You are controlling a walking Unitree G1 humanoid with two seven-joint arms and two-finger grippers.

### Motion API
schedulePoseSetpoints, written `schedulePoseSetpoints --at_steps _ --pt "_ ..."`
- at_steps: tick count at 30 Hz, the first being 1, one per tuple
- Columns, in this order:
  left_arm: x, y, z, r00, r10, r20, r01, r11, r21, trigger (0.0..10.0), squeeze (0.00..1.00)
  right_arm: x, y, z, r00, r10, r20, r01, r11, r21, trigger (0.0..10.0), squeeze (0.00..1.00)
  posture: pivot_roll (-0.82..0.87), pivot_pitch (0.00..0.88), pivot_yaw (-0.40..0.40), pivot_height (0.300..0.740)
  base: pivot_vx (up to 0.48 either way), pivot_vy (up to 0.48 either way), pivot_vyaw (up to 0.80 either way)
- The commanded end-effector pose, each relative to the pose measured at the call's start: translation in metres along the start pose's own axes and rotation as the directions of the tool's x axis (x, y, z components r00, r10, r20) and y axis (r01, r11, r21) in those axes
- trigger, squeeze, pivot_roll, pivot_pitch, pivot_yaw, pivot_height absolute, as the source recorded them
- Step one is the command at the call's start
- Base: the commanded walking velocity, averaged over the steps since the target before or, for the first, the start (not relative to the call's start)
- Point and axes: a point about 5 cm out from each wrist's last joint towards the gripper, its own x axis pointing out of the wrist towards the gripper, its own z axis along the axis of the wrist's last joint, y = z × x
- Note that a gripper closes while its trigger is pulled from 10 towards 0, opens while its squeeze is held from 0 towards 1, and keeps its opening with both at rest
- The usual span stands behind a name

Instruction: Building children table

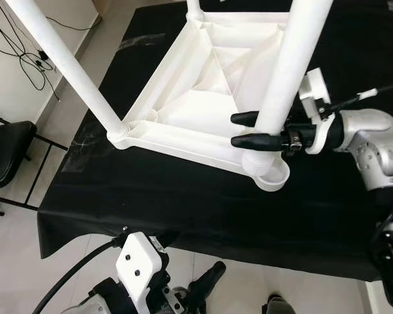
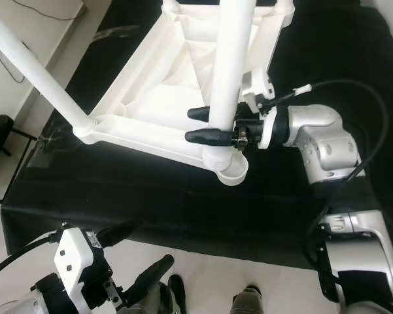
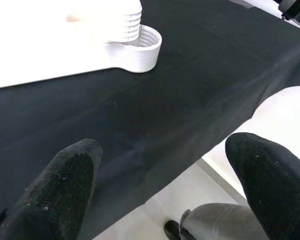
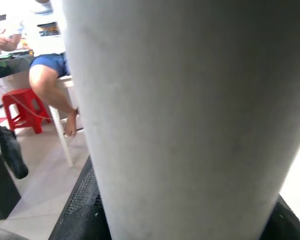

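Two black fingers of the right gripper [image 1: 247, 129] clamp, we note, a white table leg [image 1: 289, 69] at the overturned tabletop's [image 1: 203, 98] corner socket (on black cloth [image 1: 183, 203]), left gripper [image 3: 159, 185] spread open, idle.

Open left pincer [image 3: 164, 187] over black cloth [image 3: 199, 90], perhaps near table's socket [image 3: 140, 45].

Bright, even daylight in head views; sharp focus, no motion blur. White tabletop [image 1: 209, 85] near overexposed, rib detail washed out. Faint sheen on black cloth [image 1: 183, 196]. Soft shadows only. Left wrist view: tabletop blown out, fingers [image 3: 65, 185] close and soft. Right wrist view: leg [image 4: 189, 120] near lens, blurred, shaded grey; background bright.
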Motion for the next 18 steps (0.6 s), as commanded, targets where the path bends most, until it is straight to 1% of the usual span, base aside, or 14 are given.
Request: schedulePoseSetpoints --at_steps 1,5,7,9,10,11,13,14,16,18 --pt "-0.005 0.001 0.0 1.0 0.006 -0.02 -0.006 1.0 0.022 10.0 0.0 -0.001 0.002 0.0 1.0 0.023 -0.003 -0.023 1.0 -0.002 10.0 0.0 0.0 0.374 0.197 0.74 0.0 0.0 0.0" --pt "-0.007 0.0 0.001 1.0 0.007 -0.022 -0.006 1.0 0.024 10.0 0.0 -0.006 0.004 0.0 0.999 0.033 0.001 -0.033 0.999 0.002 10.0 0.0 0.0 0.38 0.202 0.74 0.0 0.0 0.0" --pt "-0.008 -0.001 0.002 1.0 0.008 -0.024 -0.007 1.0 0.026 10.0 0.0 -0.012 0.005 0.0 0.999 0.038 0.002 -0.038 0.999 0.003 10.0 0.0 0.01 0.384 0.205 0.74 0.0 0.0 0.0" --pt "-0.008 -0.001 0.002 1.0 0.008 -0.024 -0.007 1.0 0.026 10.0 0.0 -0.012 0.005 0.0 0.999 0.038 0.002 -0.038 0.999 0.003 10.0 0.0 0.01 0.384 0.205 0.74 0.0 0.0 0.0" --pt "-0.009 -0.001 0.002 1.0 0.008 -0.026 -0.008 1.0 0.026 10.0 0.0 -0.015 0.005 0.001 0.999 0.038 -0.001 -0.038 0.999 0.0 10.0 0.0 0.01 0.385 0.207 0.74 0.0 0.0 0.0" --pt "-0.009 -0.001 0.002 1.0 0.008 -0.026 -0.008 1.0 0.026 10.0 0.0 -0.015 0.005 0.001 0.999 0.038 -0.001 -0.038 0.999 0.0 10.0 0.0 0.01 0.385 0.207 0.74 0.0 0.0 0.0" --pt "-0.01 -0.001 0.002 1.0 0.009 -0.028 -0.008 1.0 0.027 10.0 0.0 -0.022 0.008 0.001 0.999 0.049 -0.024 -0.049 0.999 -0.007 10.0 0.0 0.01 0.389 0.213 0.74 0.0 0.0 0.0" --pt "-0.01 -0.001 0.002 1.0 0.009 -0.028 -0.008 1.0 0.027 10.0 0.0 -0.022 0.008 0.001 0.999 0.049 -0.024 -0.049 0.999 -0.007 10.0 0.0 0.01 0.389 0.213 0.74 0.0 0.0 0.0" --pt "-0.011 -0.001 0.003 1.0 0.008 -0.031 -0.007 1.0 0.027 10.0 0.0 -0.024 0.012 -0.002 0.995 0.076 -0.064 -0.077 0.997 -0.008 10.0 0.0 0.01 0.394 0.217 0.74 0.0 0.0 0.0" --pt "-0.011 -0.001 0.003 1.0 0.008 -0.031 -0.007 1.0 0.027 10.0 0.0 -0.024 0.012 -0.002 0.995 0.076 -0.064 -0.077 0.997 -0.008 10.0 0.0 0.01 0.394 0.217 0.74 0.0 0.0 0.0"
